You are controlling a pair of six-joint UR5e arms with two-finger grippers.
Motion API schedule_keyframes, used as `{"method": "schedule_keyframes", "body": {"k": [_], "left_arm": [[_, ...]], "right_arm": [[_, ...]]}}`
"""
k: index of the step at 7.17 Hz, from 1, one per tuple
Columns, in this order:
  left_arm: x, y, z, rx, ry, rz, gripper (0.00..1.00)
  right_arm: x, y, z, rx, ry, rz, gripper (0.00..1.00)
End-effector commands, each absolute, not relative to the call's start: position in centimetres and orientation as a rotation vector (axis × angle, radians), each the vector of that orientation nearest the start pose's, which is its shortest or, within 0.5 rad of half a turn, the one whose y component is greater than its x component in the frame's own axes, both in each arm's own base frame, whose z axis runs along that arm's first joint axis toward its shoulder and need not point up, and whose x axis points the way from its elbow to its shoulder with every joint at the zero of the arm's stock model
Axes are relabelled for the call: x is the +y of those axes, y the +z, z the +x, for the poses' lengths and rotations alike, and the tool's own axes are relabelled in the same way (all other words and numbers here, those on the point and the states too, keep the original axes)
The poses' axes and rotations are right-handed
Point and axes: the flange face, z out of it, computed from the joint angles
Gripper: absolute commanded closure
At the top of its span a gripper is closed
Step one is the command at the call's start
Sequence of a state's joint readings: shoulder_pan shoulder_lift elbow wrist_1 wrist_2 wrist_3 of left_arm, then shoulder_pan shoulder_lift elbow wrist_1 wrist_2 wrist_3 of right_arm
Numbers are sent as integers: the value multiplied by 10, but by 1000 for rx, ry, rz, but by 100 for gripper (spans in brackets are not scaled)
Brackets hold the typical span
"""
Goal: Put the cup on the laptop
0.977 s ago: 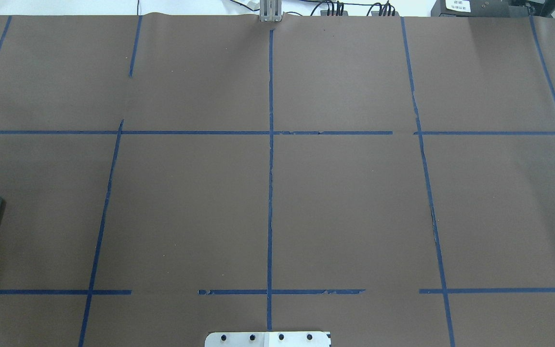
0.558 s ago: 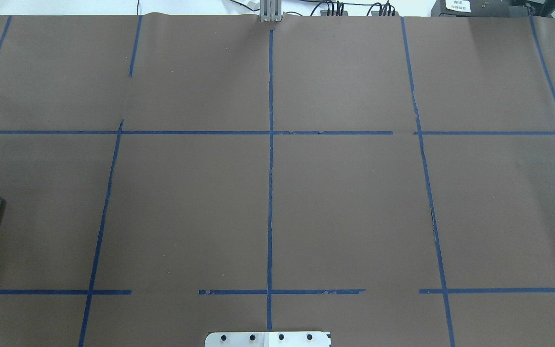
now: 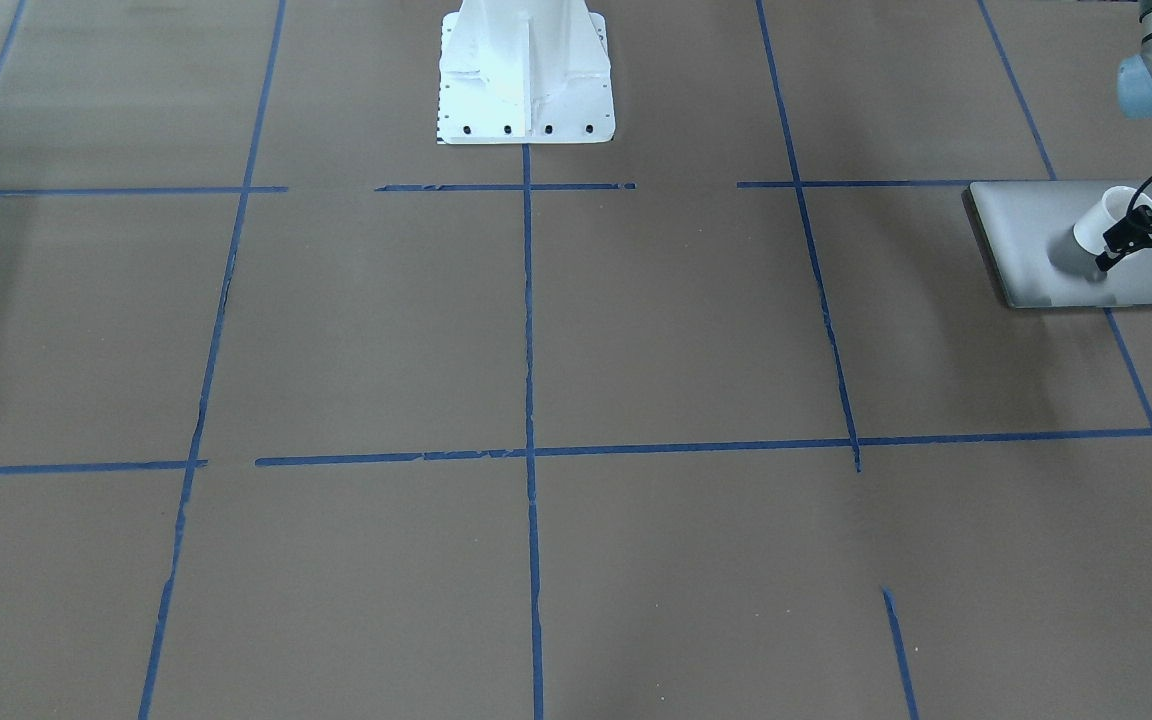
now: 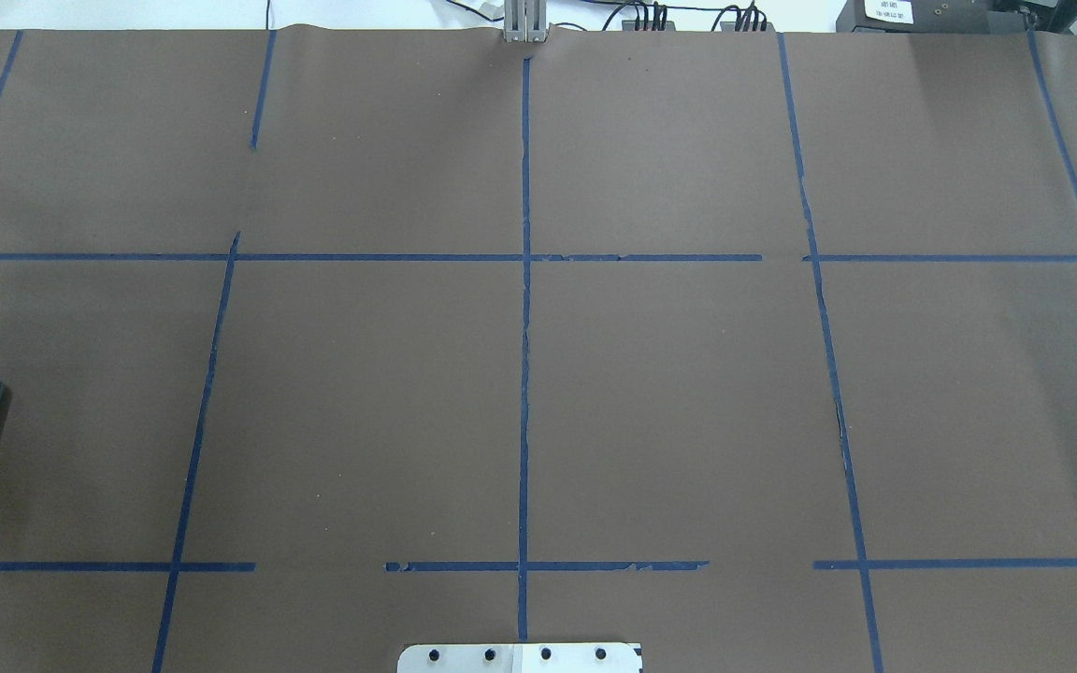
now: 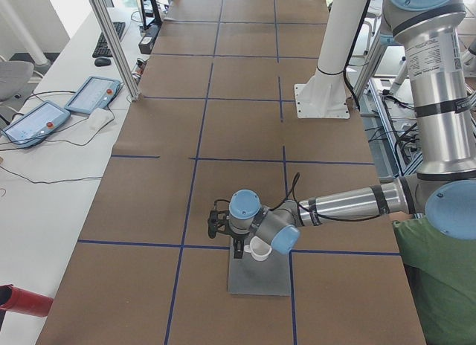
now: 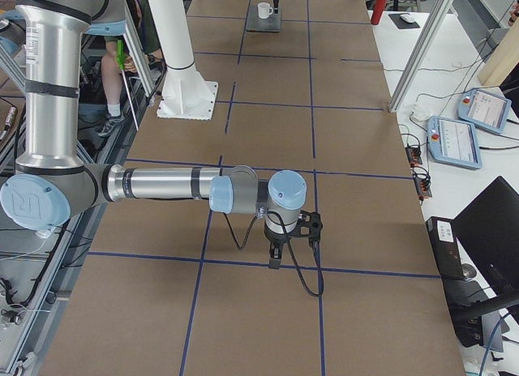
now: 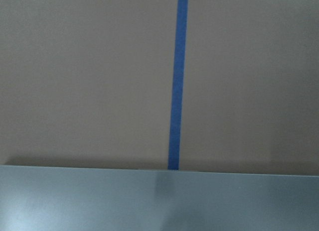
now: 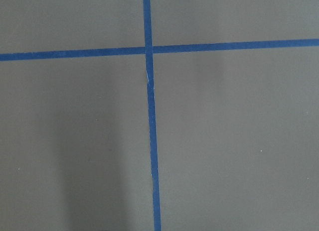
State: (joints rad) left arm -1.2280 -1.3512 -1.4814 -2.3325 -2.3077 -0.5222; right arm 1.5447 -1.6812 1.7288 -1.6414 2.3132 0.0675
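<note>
The cup [image 3: 1096,225] is set on the laptop [image 3: 1021,240], just beside the left gripper [image 3: 1138,260], whose fingers are spread with only bare lid between them. The gripper is best lifted straight up, so that the cup is not brushed by the near finger. The right gripper [image 6: 274,258] is spread. Overhead, the laptop's corner is unmoved since a second ago.
</note>
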Motion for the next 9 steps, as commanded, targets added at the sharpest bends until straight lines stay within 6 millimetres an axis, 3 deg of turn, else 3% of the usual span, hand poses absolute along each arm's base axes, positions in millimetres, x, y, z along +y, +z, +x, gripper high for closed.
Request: {"method": "schedule_keyframes", "body": {"k": [1,3,5,7,9], "left_arm": [[-452,706,52,802,97,108,0],[-475,696,-9,762,158,102,0],[-491,654,-49,755,169,32,0],[-471,661,-67,822,114,20,0],[-471,654,-79,828,92,43,0]], "right_arm": [[-444,642,54,-741,48,-57,0],[-444,642,54,-741,48,-57,0],[-444,642,54,-741,48,-57,0],[-444,642,54,-741,48,-57,0],[-444,642,54,-741,48,-57,0]]}}
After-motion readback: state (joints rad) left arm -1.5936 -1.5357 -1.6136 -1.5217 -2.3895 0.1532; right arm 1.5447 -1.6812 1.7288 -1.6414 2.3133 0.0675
